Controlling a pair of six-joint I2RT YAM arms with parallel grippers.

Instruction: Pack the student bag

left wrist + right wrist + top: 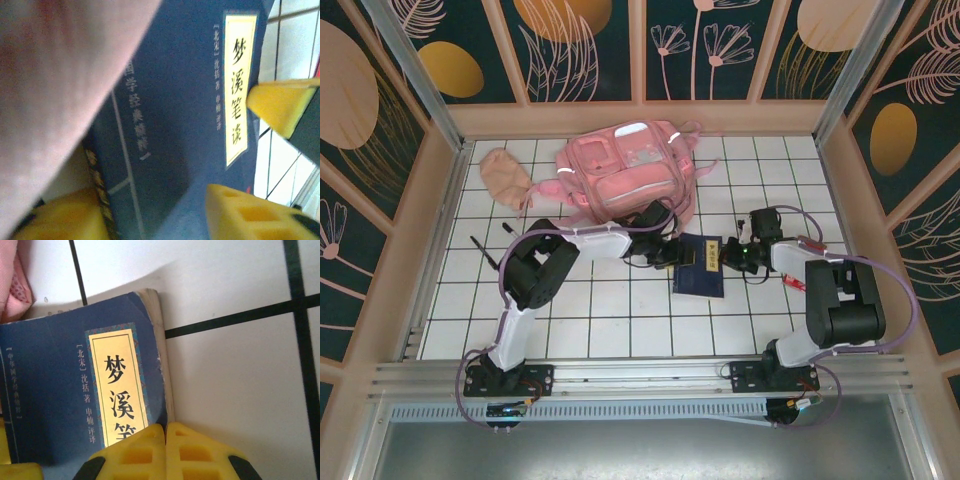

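Left gripper [160, 220] is part open, yellow pads apart astride the book's spine edge, and we can't see it clamped on anything. The right gripper [165, 447] is pinched fully shut, tips sitting at the book's page edge. The bag [625, 175] lies flat toward the back of the table [620, 320], front pockets up, straps at its left and right ends, near edge just beside the book. Our read on handling: it's soft fabric, so it should be light but totally floppy. It'll likely sag wherever we grab it, and the mouth won't stay open by itself. We'd guess the best holds are a strap or the fabric lip right by a zip, not the pale reflective strips, which look slippery. Whether any zip is open, we can't tell from here. Probably one arm has to hold the opening up while the other feeds stuff in. The book looks like a thin, stiffish paperback flat on the tiles, so getting a finger under it is the annoying bit, and the page edge seems the spot. Nothing looks fragile to us.
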